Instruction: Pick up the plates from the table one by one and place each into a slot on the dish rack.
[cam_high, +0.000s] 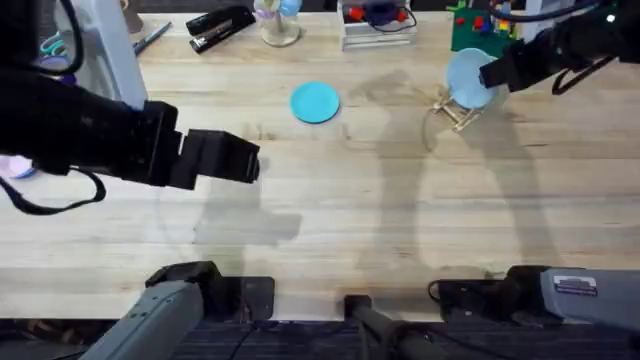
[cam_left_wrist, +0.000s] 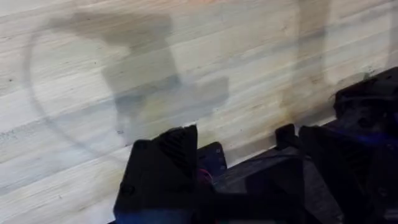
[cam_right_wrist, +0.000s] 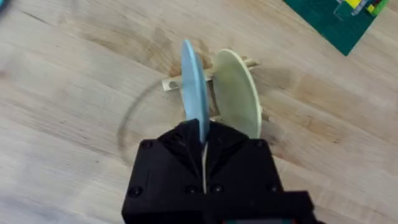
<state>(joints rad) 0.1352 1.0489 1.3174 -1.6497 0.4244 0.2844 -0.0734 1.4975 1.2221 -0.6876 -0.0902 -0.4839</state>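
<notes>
A pale blue plate (cam_high: 466, 78) is held upright over the small wooden dish rack (cam_high: 453, 112) at the table's far right, with my right gripper (cam_high: 492, 74) shut on its rim. In the right wrist view the same pale blue plate (cam_right_wrist: 193, 87) stands edge-on, lowered among the dish rack's dowels (cam_right_wrist: 170, 83) beside a cream-yellow plate (cam_right_wrist: 236, 93); my right gripper (cam_right_wrist: 203, 142) clamps its near edge. A brighter teal plate (cam_high: 315, 102) lies flat on the table (cam_high: 360, 200), left of the rack. My left gripper (cam_high: 232, 160) hovers over the left-middle of the table, well short of the teal plate.
Along the far edge sit a black stapler (cam_high: 218, 25), a glass stand (cam_high: 280, 28), a clear organiser tray (cam_high: 378, 26) and a green board (cam_high: 478, 32). The green board's corner (cam_right_wrist: 339, 22) lies just beyond the rack. The arm bases (cam_high: 200, 290) line the front edge.
</notes>
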